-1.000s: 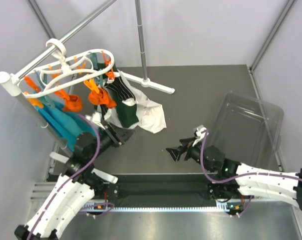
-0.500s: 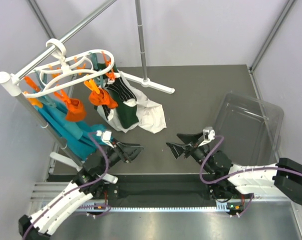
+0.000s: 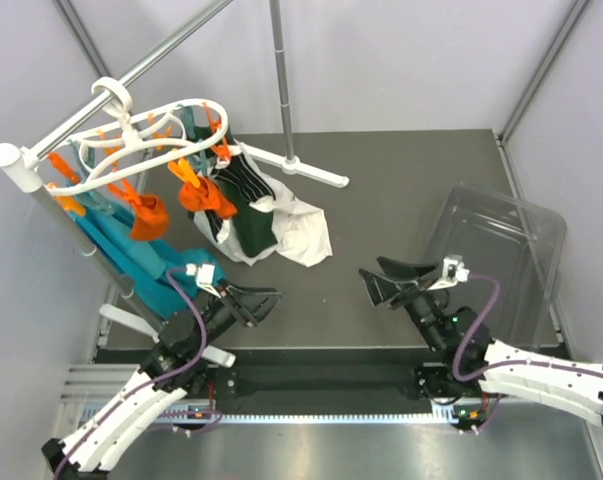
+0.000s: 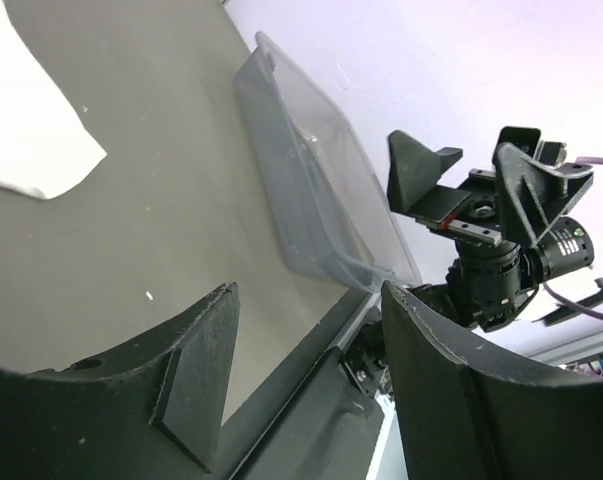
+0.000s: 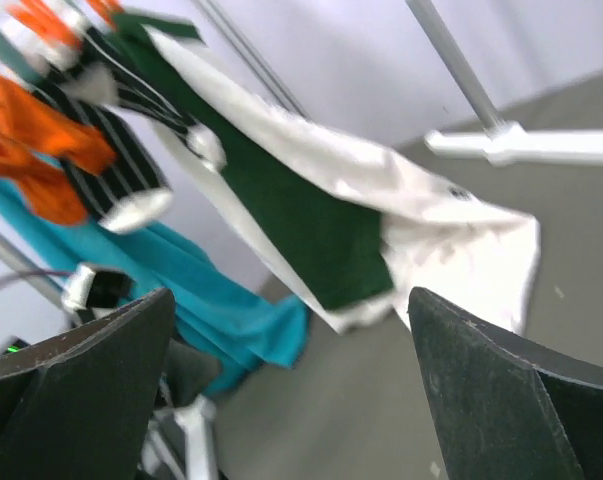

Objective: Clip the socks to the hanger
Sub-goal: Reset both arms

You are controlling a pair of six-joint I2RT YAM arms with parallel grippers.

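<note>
Hanging by its hook from the grey metal rail [image 3: 166,50] at the far left, the white hanger [image 3: 181,108] was seen above the left edge of the worktop [image 3: 401,190]. Two orange socks [image 3: 149,218] were noted under its orange pegs [image 3: 186,172], side by side. A dark striped sock [image 3: 243,185] was hung just right of them. Whether each was actually pinched by a peg could not be told from above. Long teal cloths [image 3: 131,255] were draped below the hanger, down toward the worktop's near left corner. A white cloth [image 3: 303,238] and a dark-green cloth [image 3: 253,232] were bunched together below the striped sock, the white one spread on the worktop.

The worktop was logged as dark grey and matte, with a few pale specks picked up in the left wrist view. Pale walls were seen on three sides. A thin upright pole [image 3: 279,80] was planted at the back centre on a white foot [image 3: 306,170]. A clear plastic bin [image 3: 501,250] was set at the right edge.

The left gripper [image 3: 264,303] was held low over the near left of the worktop, pointed right, jaws spread with nothing between them. The right gripper [image 3: 373,270] was held near the bin, pointed left, jaws at full spread, nothing held. The two were faced toward each other, well apart, and no sock was touched by either.
</note>
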